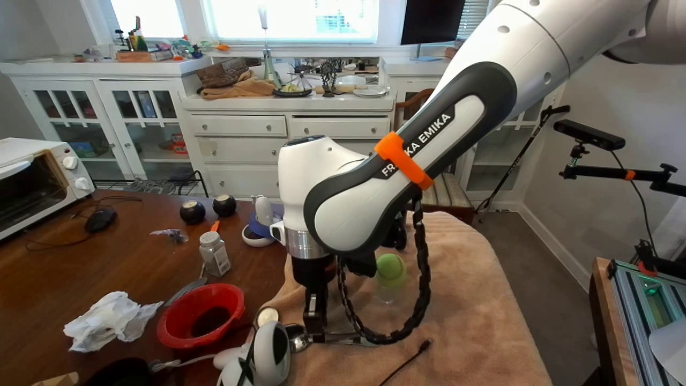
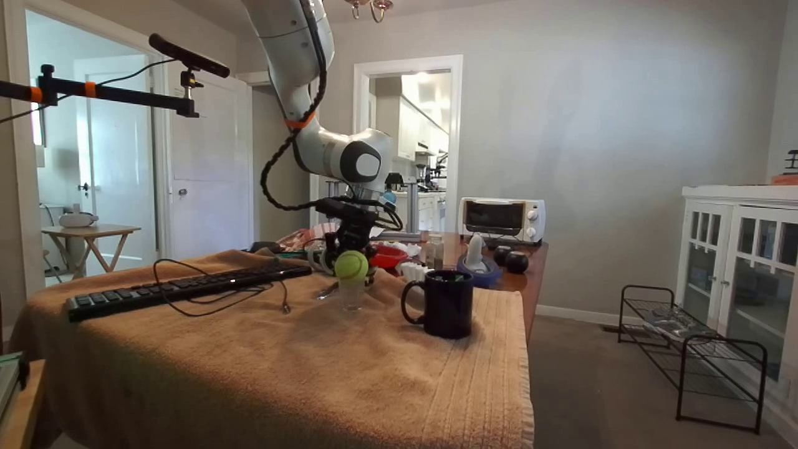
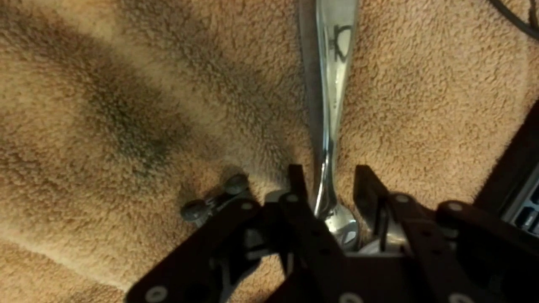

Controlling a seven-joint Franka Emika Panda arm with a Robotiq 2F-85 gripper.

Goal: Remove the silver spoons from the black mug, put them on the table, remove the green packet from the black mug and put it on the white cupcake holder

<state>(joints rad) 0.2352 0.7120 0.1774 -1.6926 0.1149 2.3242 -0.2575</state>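
A silver spoon [image 3: 339, 54] lies on the tan cloth of the table [image 3: 421, 105], its handle running away from the gripper [image 3: 328, 179]. The jaws stand apart on either side of the spoon's neck, with a gap to each finger. More shiny metal under the right finger is partly covered. In an exterior view, a spoon bowl [image 1: 298, 338] shows beside the lowered gripper. The black mug [image 2: 447, 305] stands upright on the cloth; bits of the green packet [image 2: 450, 277] show at its rim. Behind the mug is the white cupcake holder [image 2: 413, 272], partly hidden.
A tennis ball [image 2: 351, 267] sits on a clear glass [image 2: 351, 295] close to the arm. A keyboard [image 2: 187, 290] with a loose cable lies on the cloth. A white controller [image 1: 270, 348], a candle [image 1: 267, 315] and a red bowl [image 1: 201, 316] are near the gripper.
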